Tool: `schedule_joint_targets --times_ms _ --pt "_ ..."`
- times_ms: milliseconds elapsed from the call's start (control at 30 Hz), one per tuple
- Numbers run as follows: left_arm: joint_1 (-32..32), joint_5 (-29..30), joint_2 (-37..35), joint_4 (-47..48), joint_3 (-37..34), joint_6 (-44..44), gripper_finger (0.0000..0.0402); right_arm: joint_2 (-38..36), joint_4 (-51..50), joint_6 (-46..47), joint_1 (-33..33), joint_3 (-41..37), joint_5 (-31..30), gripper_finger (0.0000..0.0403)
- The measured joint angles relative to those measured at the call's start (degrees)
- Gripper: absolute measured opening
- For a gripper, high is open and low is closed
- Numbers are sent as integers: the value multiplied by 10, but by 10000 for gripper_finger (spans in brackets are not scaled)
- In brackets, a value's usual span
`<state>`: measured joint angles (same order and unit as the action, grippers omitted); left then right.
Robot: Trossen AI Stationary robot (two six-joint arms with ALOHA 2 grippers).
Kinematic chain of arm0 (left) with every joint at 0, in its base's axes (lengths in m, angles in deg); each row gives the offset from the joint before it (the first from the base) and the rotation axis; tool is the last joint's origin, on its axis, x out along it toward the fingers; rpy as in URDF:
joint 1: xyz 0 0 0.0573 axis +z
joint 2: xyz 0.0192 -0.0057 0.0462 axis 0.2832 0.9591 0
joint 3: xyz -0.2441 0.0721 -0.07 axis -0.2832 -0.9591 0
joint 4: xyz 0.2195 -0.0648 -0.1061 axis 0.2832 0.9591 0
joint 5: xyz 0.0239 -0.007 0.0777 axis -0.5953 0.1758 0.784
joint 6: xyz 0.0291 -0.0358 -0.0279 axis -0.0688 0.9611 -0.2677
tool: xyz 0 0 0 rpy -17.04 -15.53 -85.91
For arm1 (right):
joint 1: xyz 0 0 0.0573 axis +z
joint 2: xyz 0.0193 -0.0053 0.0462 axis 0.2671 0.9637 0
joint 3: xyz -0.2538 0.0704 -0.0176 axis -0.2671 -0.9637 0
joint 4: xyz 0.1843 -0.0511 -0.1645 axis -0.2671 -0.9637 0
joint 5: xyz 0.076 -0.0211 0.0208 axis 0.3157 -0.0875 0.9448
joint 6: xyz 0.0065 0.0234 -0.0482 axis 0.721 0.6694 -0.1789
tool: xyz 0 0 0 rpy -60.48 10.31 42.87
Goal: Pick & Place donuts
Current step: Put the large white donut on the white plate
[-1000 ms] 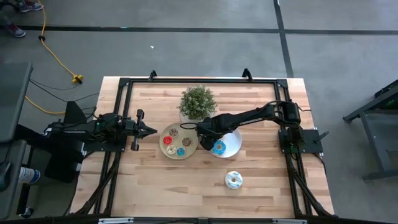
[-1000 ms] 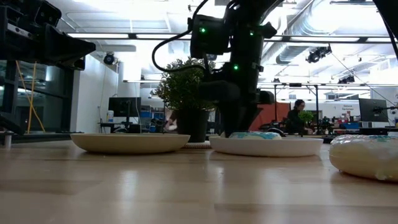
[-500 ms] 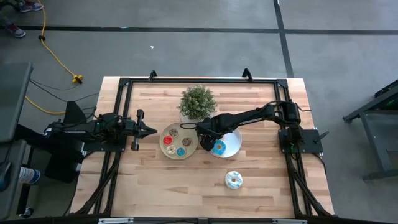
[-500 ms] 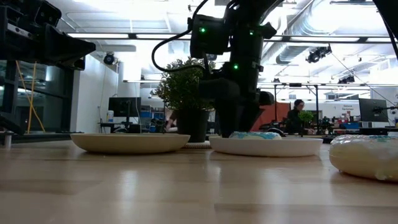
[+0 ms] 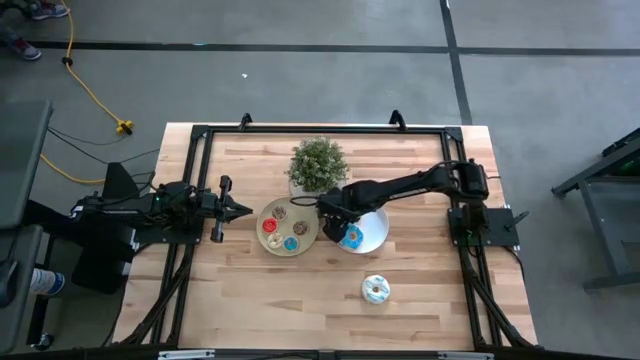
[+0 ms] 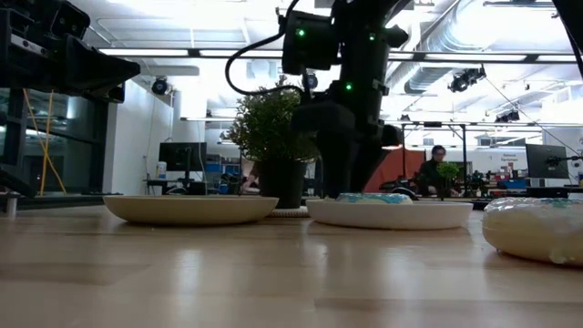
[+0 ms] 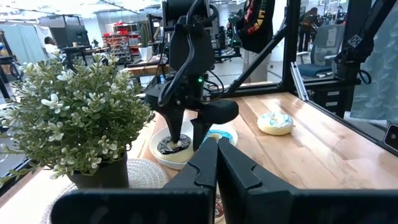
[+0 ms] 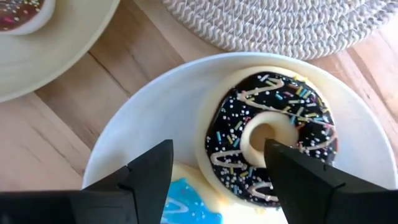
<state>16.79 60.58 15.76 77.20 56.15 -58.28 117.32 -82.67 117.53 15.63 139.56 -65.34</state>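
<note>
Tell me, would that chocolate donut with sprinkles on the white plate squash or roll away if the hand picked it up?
The chocolate donut looks like moulded, glossy toy material, so it probably keeps its shape. It lies flat on the white plate, so rolling seems unlikely unless tipped on edge. Its smooth icing may be a bit slippery for the open right hand above it.

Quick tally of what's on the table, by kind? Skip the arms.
Donuts: 8
Plates: 2
Potted plant: 1
Woven mat: 1
Total: 12
</note>
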Motion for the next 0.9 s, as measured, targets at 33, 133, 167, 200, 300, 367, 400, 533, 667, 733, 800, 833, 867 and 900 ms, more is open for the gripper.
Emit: schedule_joint_targets --times_ms 33,133,167,200,300,367,400,533,667,733,800,833,867,900 --pt "0 0 0 0 0 0 1 -3 -2 0 0 0 -1 244" --pt "0 0 0 0 0 0 1 -10 -4 -1 0 0 -4 244" --pt "0 0 0 0 0 0 1 -11 -4 -5 0 0 -3 244" --pt "0 0 0 0 0 0 1 -11 -5 -8 0 0 -2 244" --pt "0 0 0 0 0 0 1 -12 -5 -11 0 0 4 244" --pt "0 0 0 0 0 0 1 -14 -4 -11 0 0 6 244" --pt "0 0 0 0 0 0 1 -16 -3 -11 0 0 6 244" --pt "0 0 0 0 0 0 1 -32 -4 -21 2 0 4 244" --pt "0 0 0 0 0 0 1 -51 -11 -24 6 0 -2 244" --pt "0 0 0 0 0 0 1 -60 -13 -24 9 0 1 244" --pt "0 0 0 0 0 0 1 -72 -14 -24 16 0 1 244" --pt "0 0 0 0 0 0 1 -80 -14 -24 20 0 2 244" --pt "0 0 0 0 0 0 1 -89 -14 -24 24 0 3 244" --pt "0 0 0 0 0 0 1 -95 -14 -24 28 0 3 244"
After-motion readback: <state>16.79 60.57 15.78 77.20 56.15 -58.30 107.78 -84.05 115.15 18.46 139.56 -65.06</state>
